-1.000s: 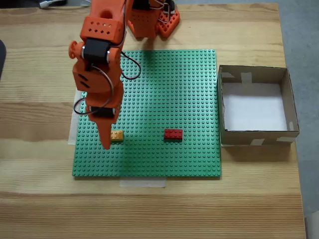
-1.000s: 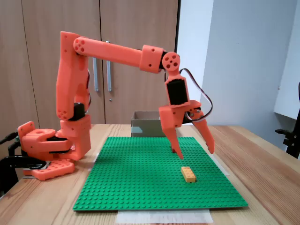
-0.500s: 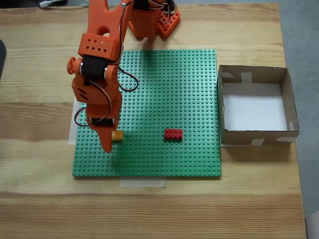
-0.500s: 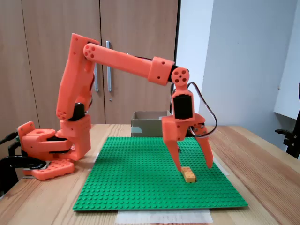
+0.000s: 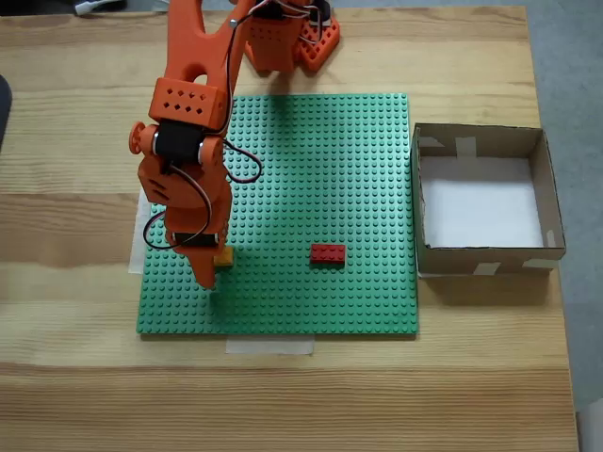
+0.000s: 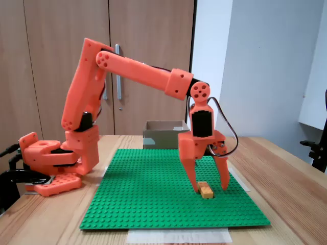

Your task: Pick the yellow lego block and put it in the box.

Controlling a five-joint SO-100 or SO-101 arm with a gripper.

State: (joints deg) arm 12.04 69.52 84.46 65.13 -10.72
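The yellow lego block (image 6: 206, 191) lies on the green baseplate (image 6: 148, 196). My orange gripper (image 6: 210, 187) has come down over it and is open, with one finger (image 6: 194, 179) on each side of the block and gaps still showing. In the view from above, the gripper (image 5: 211, 265) covers most of the yellow lego block (image 5: 224, 256), leaving only its right end showing. The box (image 5: 485, 200) stands to the right of the baseplate (image 5: 358, 169) with its white bottom bare. In the side view the box (image 6: 159, 138) is behind the arm.
A red brick (image 5: 328, 252) sits on the baseplate to the right of the yellow block. The arm's base (image 6: 51, 158) stands at the plate's far edge. Bare wooden table (image 5: 75, 358) surrounds the plate.
The gripper has moved down and slightly along the plate, from above and beside the yellow block to straddling it. Its fingers have narrowed a little.
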